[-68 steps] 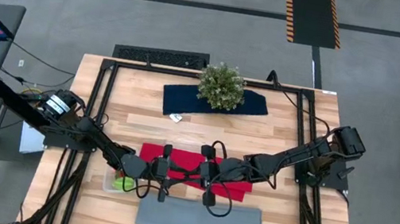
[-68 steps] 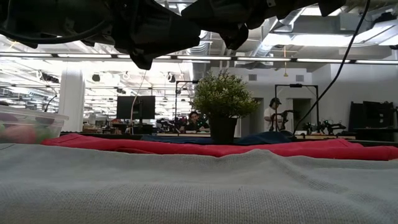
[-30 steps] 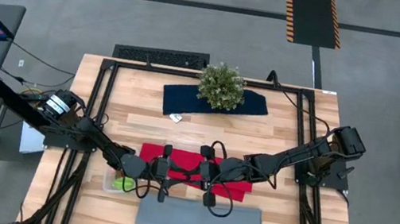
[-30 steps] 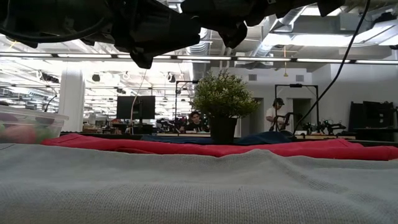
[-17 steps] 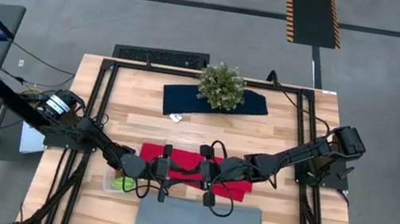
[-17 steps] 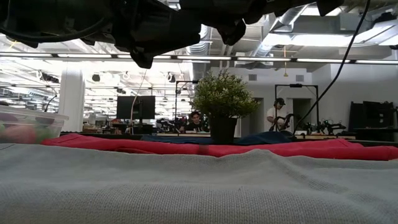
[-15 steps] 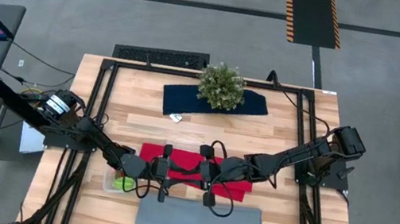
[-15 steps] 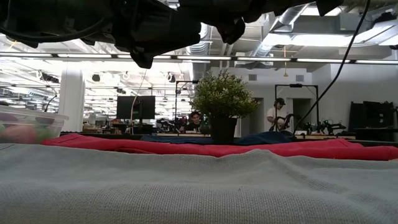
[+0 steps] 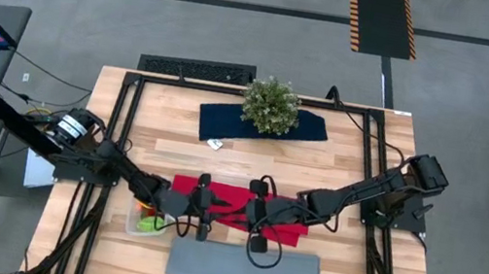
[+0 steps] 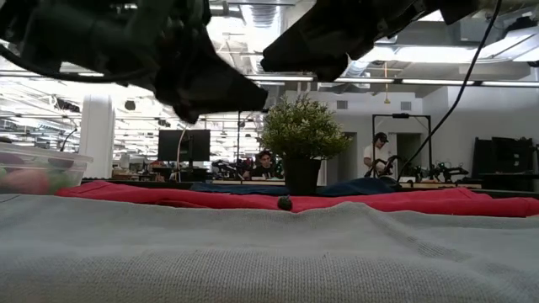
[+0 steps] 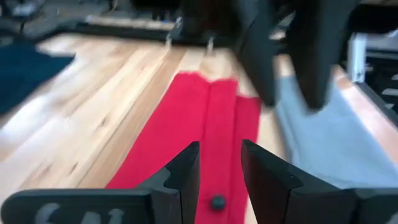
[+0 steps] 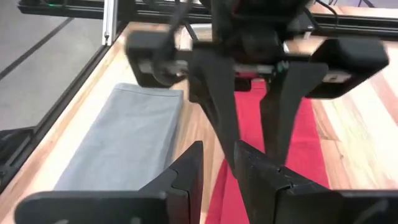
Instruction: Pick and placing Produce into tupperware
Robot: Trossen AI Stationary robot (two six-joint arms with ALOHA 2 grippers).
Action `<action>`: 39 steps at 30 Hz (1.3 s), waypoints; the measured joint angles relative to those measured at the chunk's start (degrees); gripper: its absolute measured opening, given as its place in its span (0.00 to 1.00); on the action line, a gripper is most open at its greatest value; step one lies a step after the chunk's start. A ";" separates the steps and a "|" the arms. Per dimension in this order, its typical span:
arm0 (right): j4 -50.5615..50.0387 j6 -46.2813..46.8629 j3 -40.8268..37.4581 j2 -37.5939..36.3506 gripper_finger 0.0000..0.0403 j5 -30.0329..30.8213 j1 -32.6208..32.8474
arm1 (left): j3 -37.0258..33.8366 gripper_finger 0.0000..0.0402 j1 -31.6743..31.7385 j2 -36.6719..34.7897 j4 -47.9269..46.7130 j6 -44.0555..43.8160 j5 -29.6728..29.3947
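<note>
Wooden tabletop point(image 9: 251, 158): tupperware point(image 9: 140, 222) at left; the left end effector point(image 11: 219, 171), fingers slightly parted and empty, has a dark berry point(image 11: 217, 201) on the red cloth point(image 11: 193, 130) just ahead. Right end effector point(image 12: 217, 168), likewise empty, faces it.

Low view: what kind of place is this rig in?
Likely a big open robotics lab or workshop. Behind the table: an exposed industrial ceiling, other workbenches with a monitor, and people at more rigs. The high view shows concrete floor with hazard-striped marking.
</note>
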 joint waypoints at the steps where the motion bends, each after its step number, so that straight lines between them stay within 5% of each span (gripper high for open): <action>1: -0.63 -0.31 -0.02 -0.66 0.28 -0.02 -0.09 | 0.00 0.27 0.48 0.00 -1.19 -1.27 0.06; 14: -20.47 9.27 -5.04 -15.87 0.35 4.51 0.45 | 0.00 0.27 3.71 0.00 -6.86 -5.12 4.59; 21: -14.37 16.59 -15.30 -16.86 0.43 7.70 4.44 | 0.00 0.28 3.71 0.02 -8.77 -7.21 6.13; 29: -7.76 21.42 -19.52 -16.37 0.44 9.15 8.74 | 0.02 0.44 3.73 0.02 -9.65 -7.48 7.02; 33: -6.17 21.21 -19.52 -16.37 0.44 9.16 10.83 | 1.76 0.45 4.34 0.04 -13.93 -5.48 5.98; 39: -4.58 21.33 -19.52 -16.37 0.44 9.19 11.25 | 10.49 0.46 7.45 0.09 -31.74 -5.28 13.26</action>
